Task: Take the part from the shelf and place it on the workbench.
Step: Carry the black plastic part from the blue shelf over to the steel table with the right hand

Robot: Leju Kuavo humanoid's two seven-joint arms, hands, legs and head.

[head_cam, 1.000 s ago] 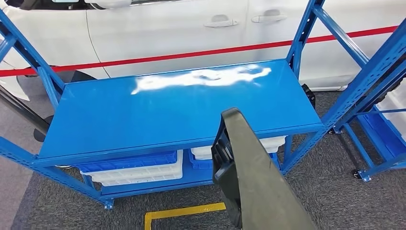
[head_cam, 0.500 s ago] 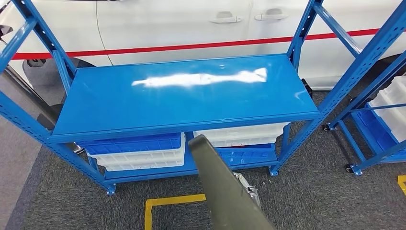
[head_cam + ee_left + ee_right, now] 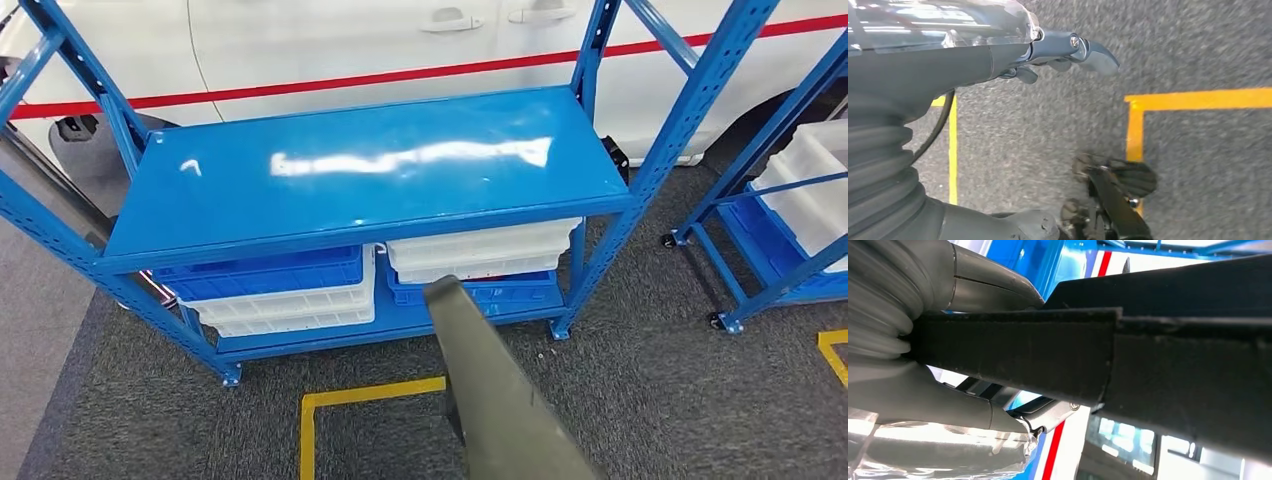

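Observation:
In the head view a long, flat, dark olive-grey part (image 3: 495, 400) rises from the bottom edge, its tip in front of the lower level of the blue shelf (image 3: 370, 170). The right wrist view shows my right hand (image 3: 983, 287) gripping this dark part (image 3: 1173, 350), thumb on one side and fingers (image 3: 1048, 415) on the other. My left hand (image 3: 1068, 50) hangs over the grey carpet, fingers stretched out and holding nothing. The shelf's top board is bare and glossy.
Blue and white bins (image 3: 280, 295) sit on the shelf's lower level. A second blue rack (image 3: 790, 200) with white bins stands at the right. A white car (image 3: 350, 40) with a red stripe is behind. Yellow tape lines (image 3: 350, 400) mark the grey carpet.
The whole picture has shifted, so the camera has moved; the shelf now sits higher and further left. The part's tip has dropped lower in the view, below the top board's edge.

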